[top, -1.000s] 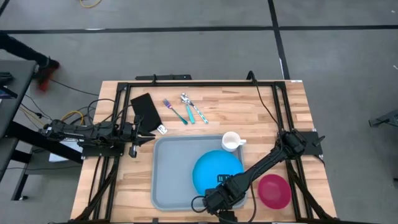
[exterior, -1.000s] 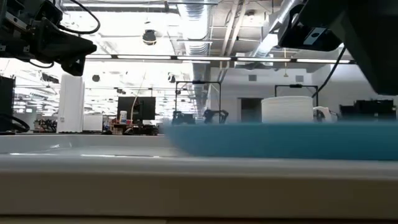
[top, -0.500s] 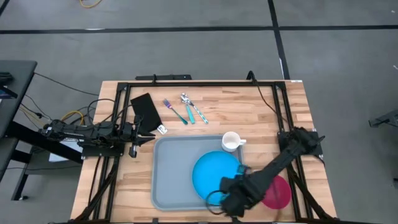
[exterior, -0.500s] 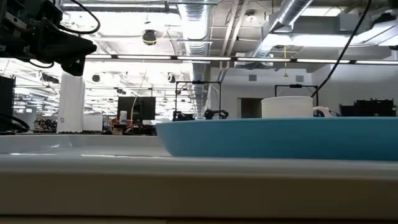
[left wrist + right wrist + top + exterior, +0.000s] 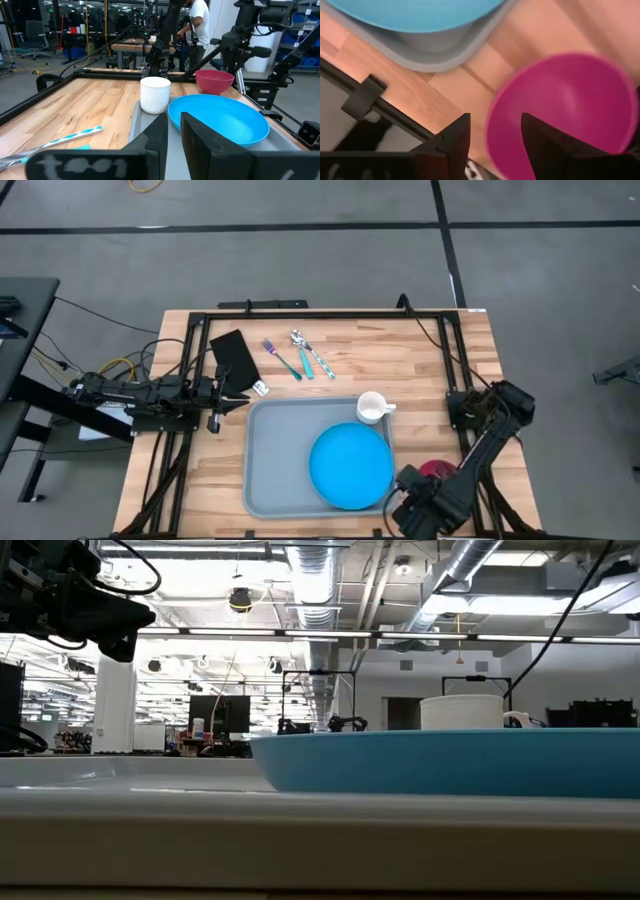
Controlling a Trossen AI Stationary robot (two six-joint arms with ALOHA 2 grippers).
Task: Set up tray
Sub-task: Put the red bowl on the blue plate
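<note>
With the blue plate [image 5: 350,465] sitting in the tray [image 5: 270,470] | my right gripper [image 5: 490,137], fingers spread, hovers over the pink bowl [image 5: 565,110] | next I grab its rim | left gripper [image 5: 172,135] parked, fingers nearly closed

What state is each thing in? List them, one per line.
tray: flat on the table, holding the plate.
plate: lying in the tray.
cup: upright at the tray's corner.
pink bowl: upright on the table, outside the tray.
napkin: flat on the table.
cutlery: lying on the table.
left gripper: beside the tray, holding nothing.
right gripper: open, over the pink bowl's rim.
</note>
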